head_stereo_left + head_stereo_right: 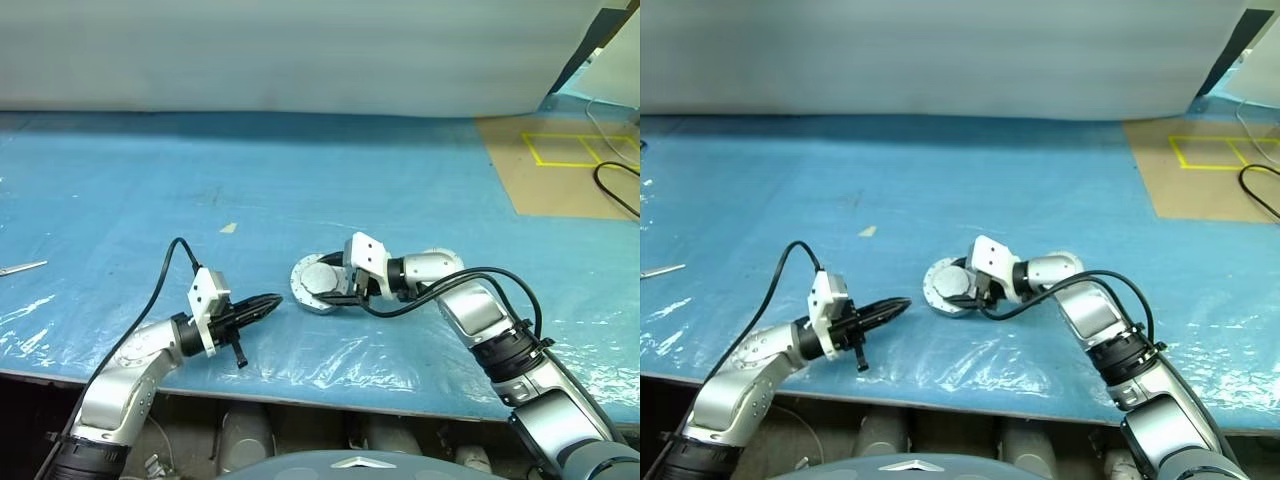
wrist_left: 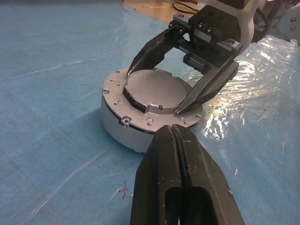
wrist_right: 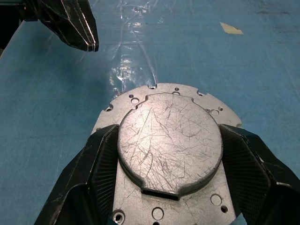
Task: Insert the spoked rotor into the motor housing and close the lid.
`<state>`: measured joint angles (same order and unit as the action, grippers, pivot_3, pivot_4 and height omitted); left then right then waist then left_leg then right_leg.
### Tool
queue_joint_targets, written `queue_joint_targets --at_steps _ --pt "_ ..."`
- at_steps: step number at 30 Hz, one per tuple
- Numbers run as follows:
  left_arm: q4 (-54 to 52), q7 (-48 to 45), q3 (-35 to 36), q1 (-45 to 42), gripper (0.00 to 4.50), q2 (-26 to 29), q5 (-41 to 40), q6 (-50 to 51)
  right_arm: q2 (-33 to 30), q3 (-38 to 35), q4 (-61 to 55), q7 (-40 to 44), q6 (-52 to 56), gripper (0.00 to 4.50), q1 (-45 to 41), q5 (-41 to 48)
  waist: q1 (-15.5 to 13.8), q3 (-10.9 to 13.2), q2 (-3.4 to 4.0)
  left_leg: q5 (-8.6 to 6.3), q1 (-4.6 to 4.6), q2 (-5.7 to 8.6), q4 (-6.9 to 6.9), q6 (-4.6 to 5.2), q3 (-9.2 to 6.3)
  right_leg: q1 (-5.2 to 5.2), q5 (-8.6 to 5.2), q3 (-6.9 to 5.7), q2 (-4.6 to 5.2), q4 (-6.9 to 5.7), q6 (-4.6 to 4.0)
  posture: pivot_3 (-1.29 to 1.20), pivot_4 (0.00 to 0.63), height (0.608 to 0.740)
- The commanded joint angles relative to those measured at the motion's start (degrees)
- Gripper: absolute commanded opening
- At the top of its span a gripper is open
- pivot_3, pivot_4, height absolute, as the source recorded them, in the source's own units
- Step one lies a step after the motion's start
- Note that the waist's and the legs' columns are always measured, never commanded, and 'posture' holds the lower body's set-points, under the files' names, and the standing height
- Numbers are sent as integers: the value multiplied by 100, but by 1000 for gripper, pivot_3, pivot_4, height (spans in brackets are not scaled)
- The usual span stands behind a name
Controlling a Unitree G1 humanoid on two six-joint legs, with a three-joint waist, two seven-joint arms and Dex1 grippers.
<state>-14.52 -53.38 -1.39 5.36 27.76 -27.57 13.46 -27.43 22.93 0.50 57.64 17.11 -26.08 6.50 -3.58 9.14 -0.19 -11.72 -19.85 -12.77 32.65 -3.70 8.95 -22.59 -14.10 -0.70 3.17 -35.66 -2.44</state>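
Note:
The motor housing [image 2: 117,126], a squat grey metal cup with a flanged rim, sits on the blue table. The lid [image 3: 168,140] lies on top of it, plain scratched grey face up. My right gripper [image 2: 153,97] reaches in from the right, and its two black fingers [image 3: 101,159] press against opposite sides of the lid. My left gripper [image 1: 270,302] is shut and empty. It hovers level a short way left of the housing, pointing at it without touching. The spoked rotor is hidden.
A scrap of tape [image 1: 229,228] lies behind the housing. A thin metal tool [image 1: 22,268] rests at the far left. A brown board with yellow lines [image 1: 560,170] and a black cable [image 1: 615,185] are at the back right. Crinkled plastic film covers the table's front edge.

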Motion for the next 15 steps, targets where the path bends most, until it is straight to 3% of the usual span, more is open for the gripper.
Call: queue_joint_targets --at_steps 1,6,15 --pt "-93 -23 -19 0 0 -21 18 -134 31 162 504 -51 518 2959 243 -146 3 -3 -1 0 2 0 -1 1 0 3 0 1 0 0 0 0 150 740" --pt "-151 10 -23 58 0 -28 7 -125 197 33 382 -83 1034 2959 246 73 2 -11 -1 -1 16 0 -8 2 1 19 -1 3 0 6 0 0 150 740" --pt "-97 155 -20 -212 0 -105 -61 43 16 173 404 -81 737 2959 389 -257 1 -47 -5 -1 21 2 -33 1 8 23 -2 4 0 31 1 0 150 740"
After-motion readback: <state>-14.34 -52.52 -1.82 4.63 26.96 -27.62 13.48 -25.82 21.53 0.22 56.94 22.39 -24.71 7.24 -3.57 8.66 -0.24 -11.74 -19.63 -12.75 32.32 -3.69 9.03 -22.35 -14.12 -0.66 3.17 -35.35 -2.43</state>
